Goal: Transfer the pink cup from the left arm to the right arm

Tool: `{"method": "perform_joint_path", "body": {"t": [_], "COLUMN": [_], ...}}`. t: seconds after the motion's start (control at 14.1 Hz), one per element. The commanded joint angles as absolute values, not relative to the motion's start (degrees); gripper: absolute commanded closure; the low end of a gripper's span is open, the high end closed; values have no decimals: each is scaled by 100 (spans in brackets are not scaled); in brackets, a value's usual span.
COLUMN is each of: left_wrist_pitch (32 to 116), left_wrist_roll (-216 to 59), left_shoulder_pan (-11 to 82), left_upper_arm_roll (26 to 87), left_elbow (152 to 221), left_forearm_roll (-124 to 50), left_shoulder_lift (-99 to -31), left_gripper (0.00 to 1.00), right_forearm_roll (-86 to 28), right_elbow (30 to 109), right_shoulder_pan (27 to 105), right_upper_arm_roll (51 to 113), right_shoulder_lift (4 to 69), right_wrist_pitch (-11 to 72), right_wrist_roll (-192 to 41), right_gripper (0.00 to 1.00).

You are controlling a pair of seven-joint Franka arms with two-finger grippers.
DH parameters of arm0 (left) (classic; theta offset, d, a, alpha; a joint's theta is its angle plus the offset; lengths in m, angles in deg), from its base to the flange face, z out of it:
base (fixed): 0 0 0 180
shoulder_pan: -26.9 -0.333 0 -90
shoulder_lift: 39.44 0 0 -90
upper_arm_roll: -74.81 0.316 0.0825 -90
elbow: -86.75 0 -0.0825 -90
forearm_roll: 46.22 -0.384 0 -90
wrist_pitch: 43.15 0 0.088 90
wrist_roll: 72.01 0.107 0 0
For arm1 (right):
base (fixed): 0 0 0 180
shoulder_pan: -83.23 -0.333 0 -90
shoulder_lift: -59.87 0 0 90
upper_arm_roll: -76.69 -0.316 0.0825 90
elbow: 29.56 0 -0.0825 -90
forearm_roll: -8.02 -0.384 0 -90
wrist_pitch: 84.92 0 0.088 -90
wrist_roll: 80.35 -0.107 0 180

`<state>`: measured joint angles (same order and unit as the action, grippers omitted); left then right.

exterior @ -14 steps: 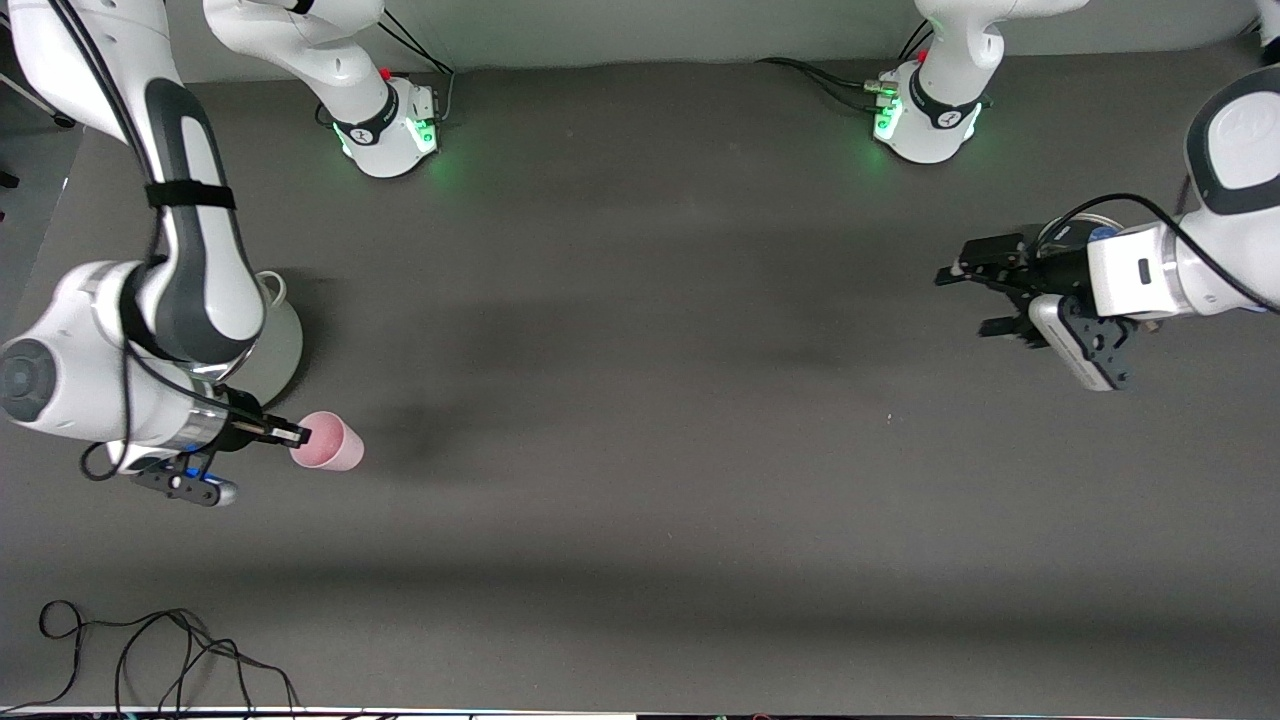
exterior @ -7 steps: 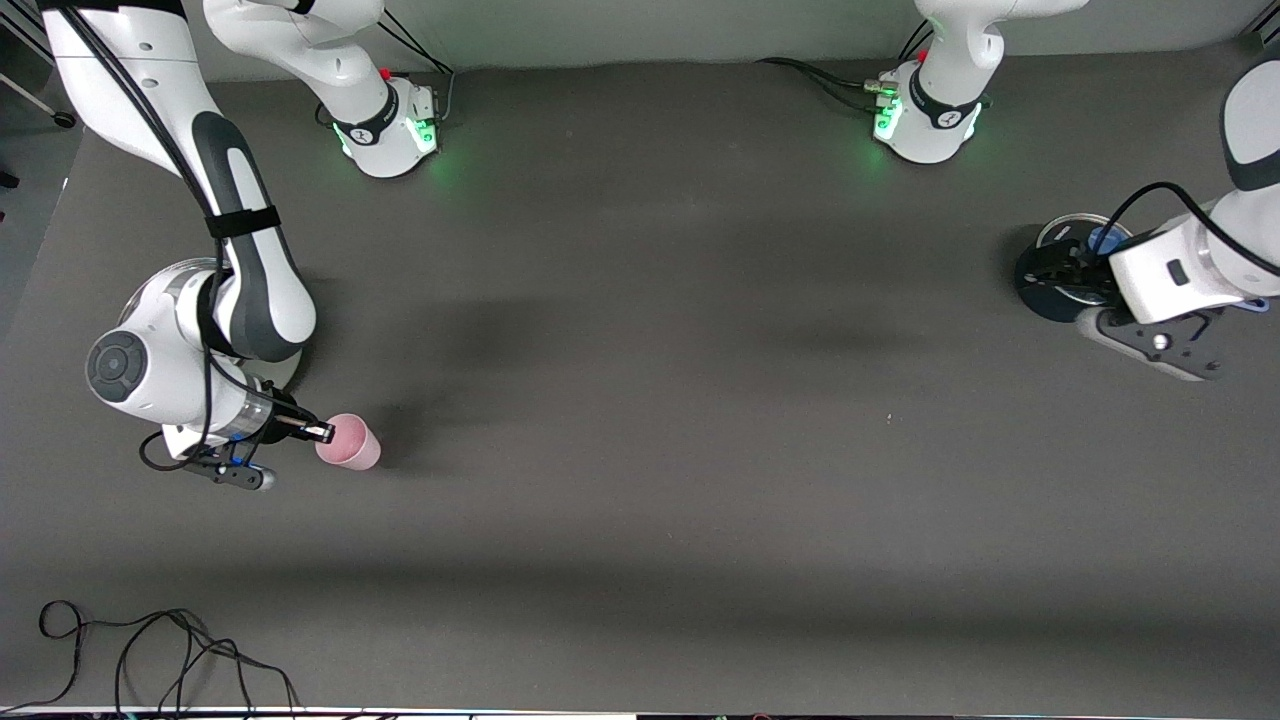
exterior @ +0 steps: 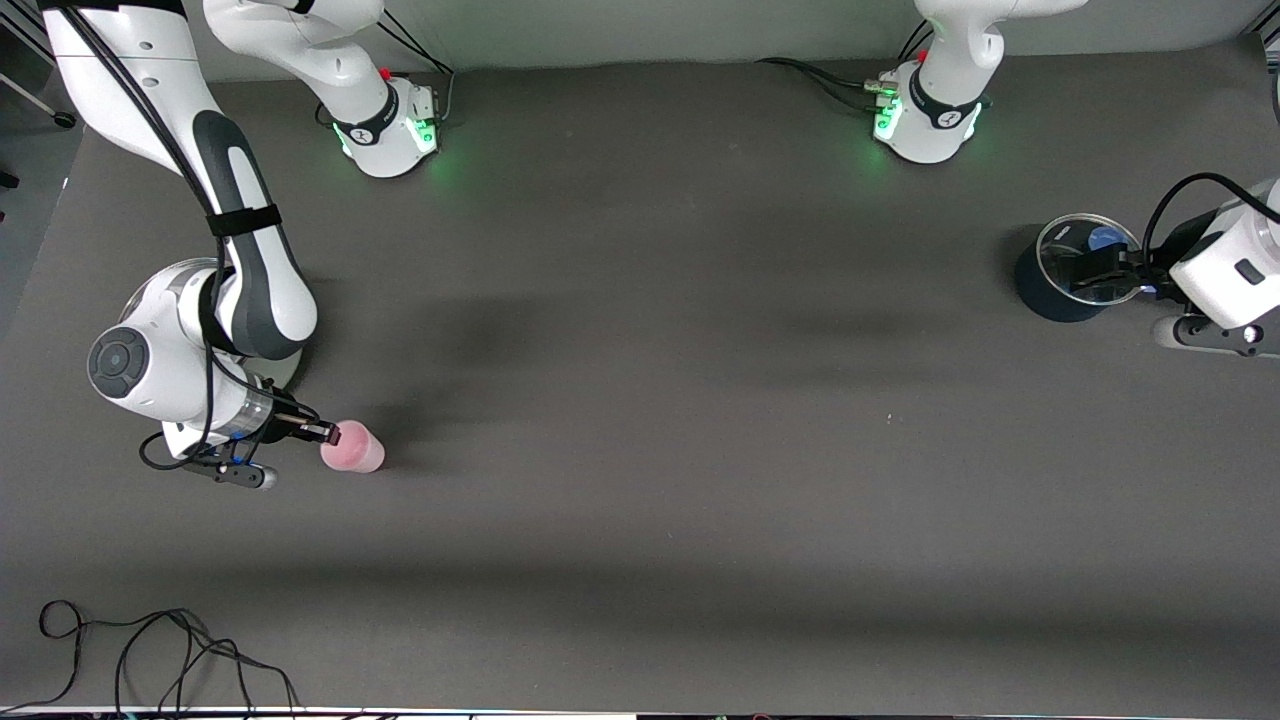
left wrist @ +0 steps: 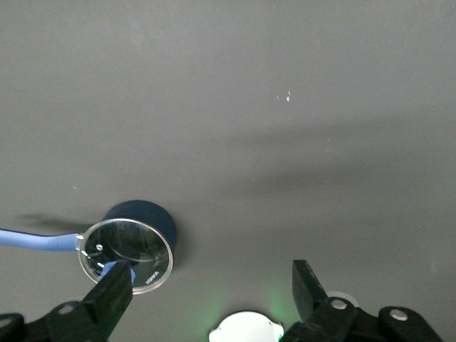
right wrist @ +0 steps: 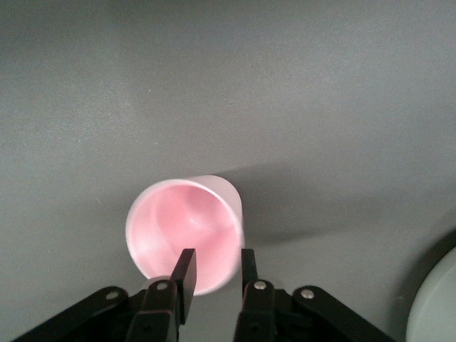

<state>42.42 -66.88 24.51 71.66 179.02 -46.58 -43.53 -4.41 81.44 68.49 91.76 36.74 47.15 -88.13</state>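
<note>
The pink cup (exterior: 354, 448) stands upright on the dark table near the right arm's end. It shows in the lower middle of the right wrist view (right wrist: 184, 231), mouth up. My right gripper (exterior: 326, 433) sits at the cup's rim, with one finger (right wrist: 187, 274) inside the mouth and the other outside (right wrist: 248, 269). The gap between them is much wider than the cup wall, so it is open and not gripping. My left gripper (exterior: 1092, 272) hangs over a dark pot at the left arm's end. Its claw fingers (left wrist: 114, 288) are spread wide and hold nothing.
A dark blue pot with a glass lid (exterior: 1072, 270) stands at the left arm's end and also shows in the left wrist view (left wrist: 128, 246). A pale round pot (exterior: 165, 285) sits under the right arm's elbow. Loose black cables (exterior: 150, 650) lie at the front corner.
The right gripper brought the tilted cup down and a little toward the table's middle; it now stands upright. The left arm drew back toward its end, uncovering the dark pot.
</note>
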Motion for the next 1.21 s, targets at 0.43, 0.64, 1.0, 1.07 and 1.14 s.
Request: {"method": "perform_joint_path", "body": {"t": [0.43, 0.64, 1.0, 1.07, 1.14], "left_wrist_pitch": [4756, 4712, 4720, 4720, 4720], "left_wrist_roll": [-7403, -7035, -7060, -7051, -7043], "left_shoulder_pan": [2681, 2628, 3084, 3068, 3059], "left_upper_arm_roll": [7068, 7094, 7541, 7542, 7542], "left_elbow": [17948, 17912, 17895, 17895, 17895], "left_forearm_roll": [-4798, -4718, -4710, -4710, -4710], "left_shoulder_lift": [-4208, -4217, -4217, -4217, -4217], "left_gripper": [0, 0, 0, 0, 0], "right_forearm_roll": [-455, -333, 512, 529, 538], "right_elbow": [8145, 7769, 6188, 5941, 5747], "right_shoulder_pan": [6803, 6803, 6794, 6794, 6820], "right_upper_arm_roll": [9251, 9453, 9489, 9489, 9497], "right_shoulder_lift": [4843, 5204, 5249, 5249, 5249], "right_wrist_pitch": [4428, 3675, 1399, 1065, 783], "right_wrist_roll": [-8598, -8589, -8615, -8624, -8607], "right_gripper": [0, 0, 0, 0, 0]}}
